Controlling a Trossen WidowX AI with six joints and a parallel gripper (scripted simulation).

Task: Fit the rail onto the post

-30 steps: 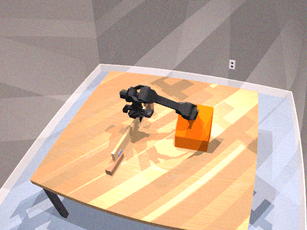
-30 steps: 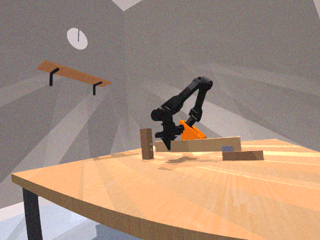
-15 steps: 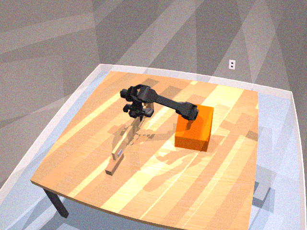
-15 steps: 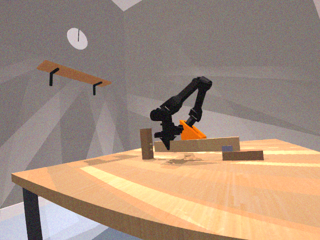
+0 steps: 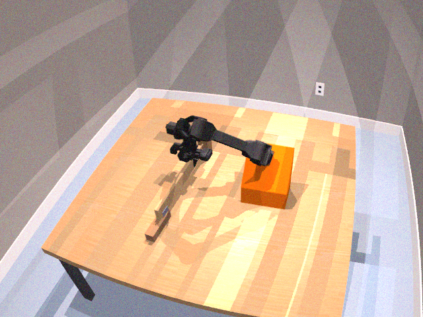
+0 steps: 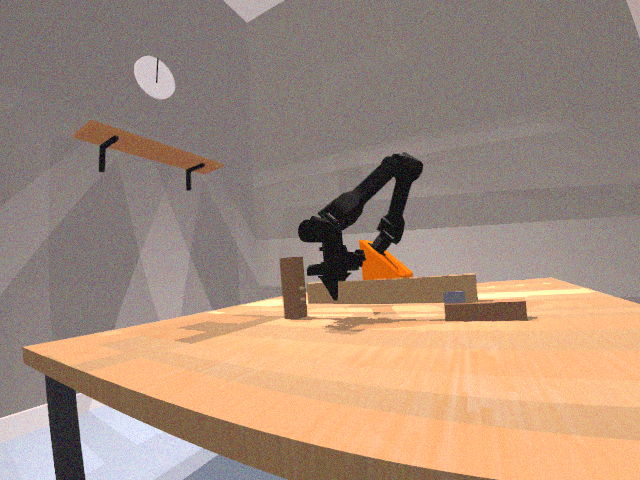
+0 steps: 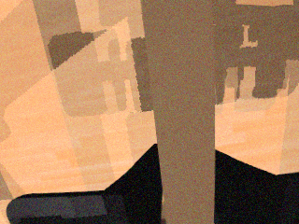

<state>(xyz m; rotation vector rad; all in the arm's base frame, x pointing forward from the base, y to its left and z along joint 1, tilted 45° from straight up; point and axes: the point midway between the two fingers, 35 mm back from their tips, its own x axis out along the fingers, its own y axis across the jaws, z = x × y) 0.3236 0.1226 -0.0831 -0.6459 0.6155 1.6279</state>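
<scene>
The long wooden rail (image 5: 175, 191) (image 6: 392, 291) (image 7: 184, 93) hangs nearly level. My gripper (image 5: 194, 165) (image 6: 334, 297) (image 7: 175, 147) is shut on it near the post end. The far end lies at the blue bracket (image 5: 165, 211) (image 6: 454, 296) on the low footboard block (image 5: 155, 233) (image 6: 491, 311); how deep it sits there is unclear. The upright post (image 6: 293, 289) stands just beyond the rail's near end. Two pegs show as small pale spots on its face in the exterior view. In that view the rail's end is very close to them; contact and alignment cannot be told. The arm hides most of the post in the top view.
The orange base (image 5: 269, 174) (image 6: 379, 263) of the arm stands on the table (image 5: 290, 252) (image 6: 361, 382), to the side of the rail. The arm reaches over from it above the rail. Shadows cross the table around the gripper and the rail.
</scene>
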